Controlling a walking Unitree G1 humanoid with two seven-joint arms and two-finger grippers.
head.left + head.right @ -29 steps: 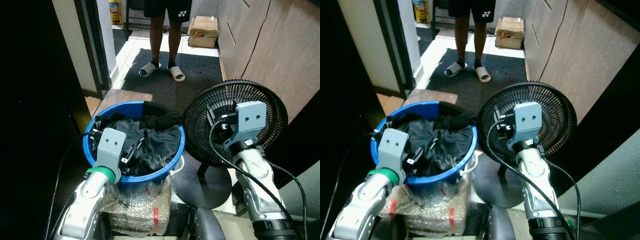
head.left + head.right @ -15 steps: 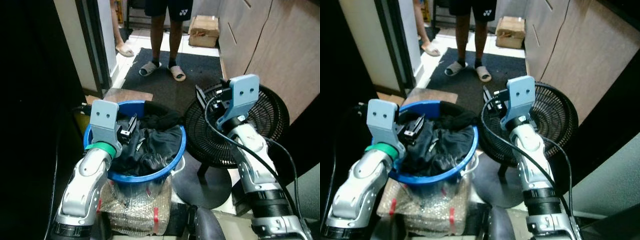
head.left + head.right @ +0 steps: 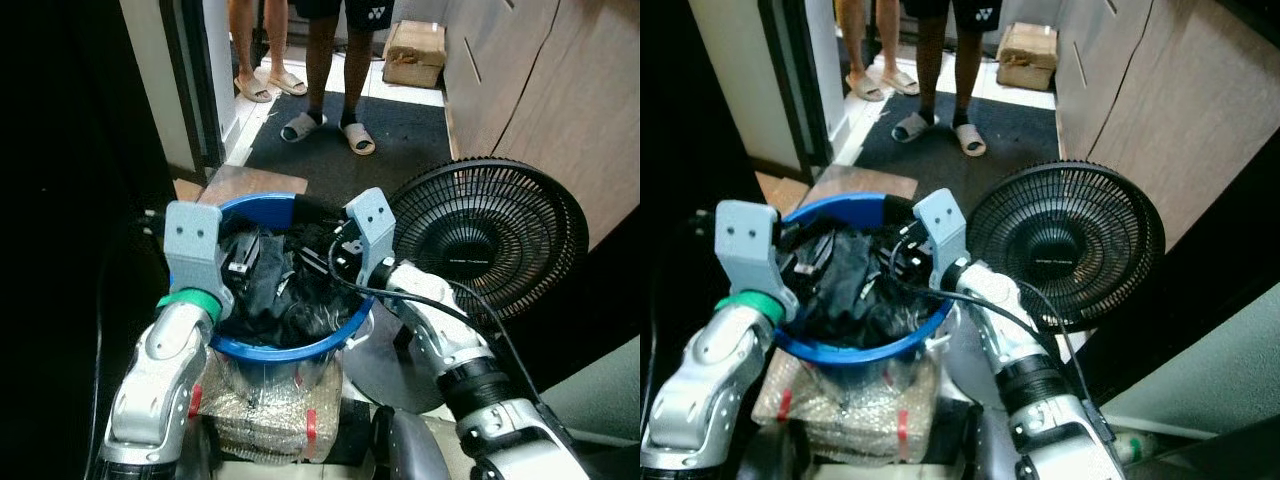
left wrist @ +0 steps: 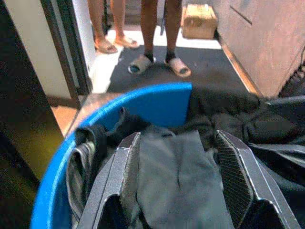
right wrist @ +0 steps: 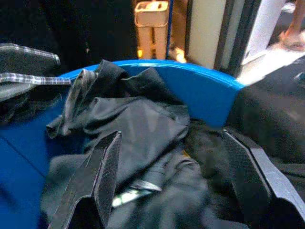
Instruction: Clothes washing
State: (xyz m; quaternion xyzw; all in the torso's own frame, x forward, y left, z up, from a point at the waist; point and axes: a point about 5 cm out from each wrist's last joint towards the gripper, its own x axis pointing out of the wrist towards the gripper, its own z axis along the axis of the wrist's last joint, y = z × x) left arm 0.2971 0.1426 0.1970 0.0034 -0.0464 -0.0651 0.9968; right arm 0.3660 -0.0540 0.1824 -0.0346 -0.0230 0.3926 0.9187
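A blue tub is sitting on a plastic-wrapped bundle in front of the robot, heaped with dark clothes. Both arms are reaching over it from opposite sides.

The left hand is hovering over the tub's left part, just above the heap. In the left wrist view its two fingers are standing wide apart, with a grey garment lying between them and the tub's far rim beyond. They are not closing on anything.

The right hand is leaning in over the right rim, its fingers pointing left across the clothes. In the right wrist view its fingers are likewise spread wide, straddling a crumpled dark garment that is lying in the gap, and they are gripping nothing.

A black fan is standing on the floor just right of the tub. Farther off, two people in sandals are standing by a doorway, one on a dark mat and the other on the pale tiles beside it, with a cardboard box against the wooden cabinet beyond.
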